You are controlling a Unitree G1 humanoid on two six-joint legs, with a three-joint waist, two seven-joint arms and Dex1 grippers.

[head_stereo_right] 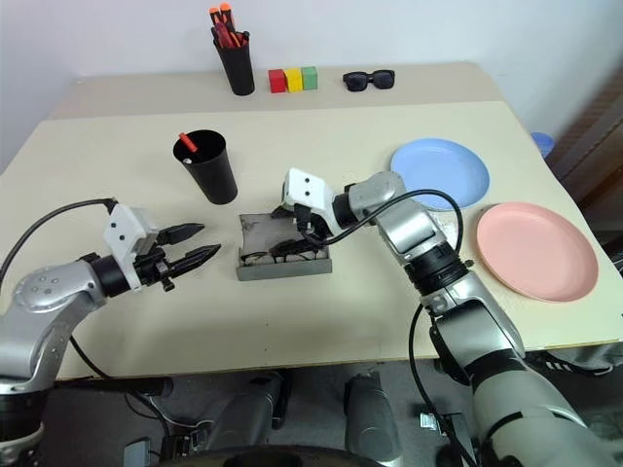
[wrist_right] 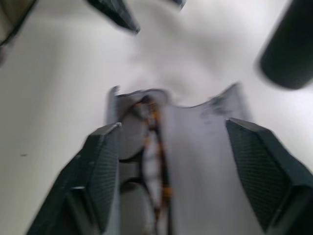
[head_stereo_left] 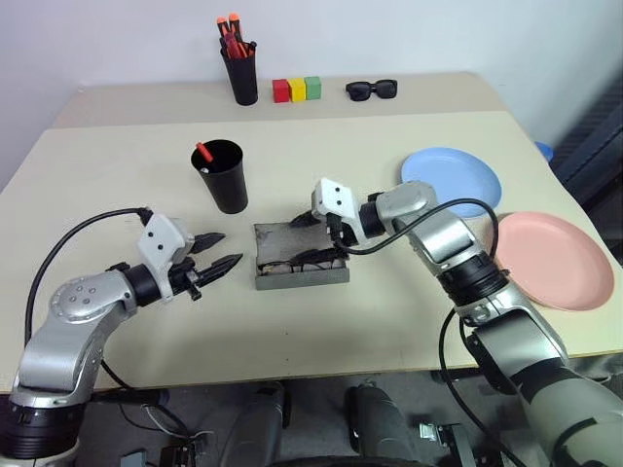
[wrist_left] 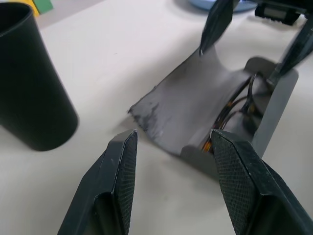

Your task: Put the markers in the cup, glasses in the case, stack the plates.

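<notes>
Right claw (head_stereo_left: 313, 238) astride glasses (wrist_right: 146, 161) in case (head_stereo_left: 300, 272)

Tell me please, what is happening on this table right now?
The robot is tidying. Its right hand, fingers apart, hovers over the open grey case, where the glasses already lie. Its left hand, also open, moves beside the case. A red marker stands in the black cup. The blue plate and pink plate lie side by side, not stacked.

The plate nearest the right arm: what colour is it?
Pale pink plate, clearest in the left eye view.
</notes>
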